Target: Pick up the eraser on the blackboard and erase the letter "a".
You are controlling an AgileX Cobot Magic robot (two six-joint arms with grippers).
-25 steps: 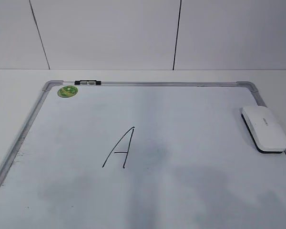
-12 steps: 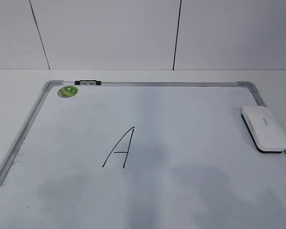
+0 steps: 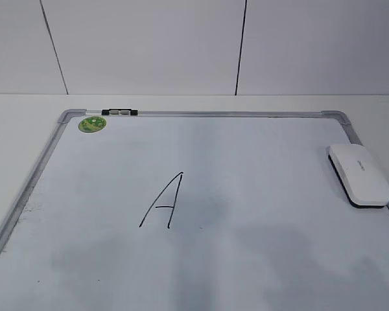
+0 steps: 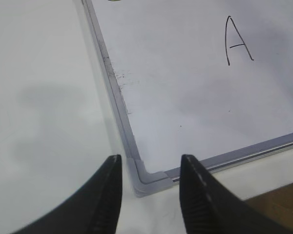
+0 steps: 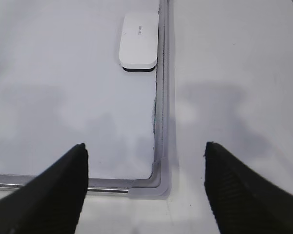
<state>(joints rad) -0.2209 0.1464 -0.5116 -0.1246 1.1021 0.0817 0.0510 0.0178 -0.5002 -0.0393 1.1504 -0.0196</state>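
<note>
The eraser [image 5: 139, 41] lies at the board's [image 5: 63, 97] right edge, far beyond the right gripper's [image 5: 144, 187] wide-spread jaws; the left gripper [image 4: 150, 195] is also spread.

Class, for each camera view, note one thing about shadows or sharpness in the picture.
Exterior view: soft grey shadows across the blackboard, letter crisp. Left wrist view: fingers blurred, a faint shadow on the table. Right wrist view: eraser sharp, fingers blurred.
</note>
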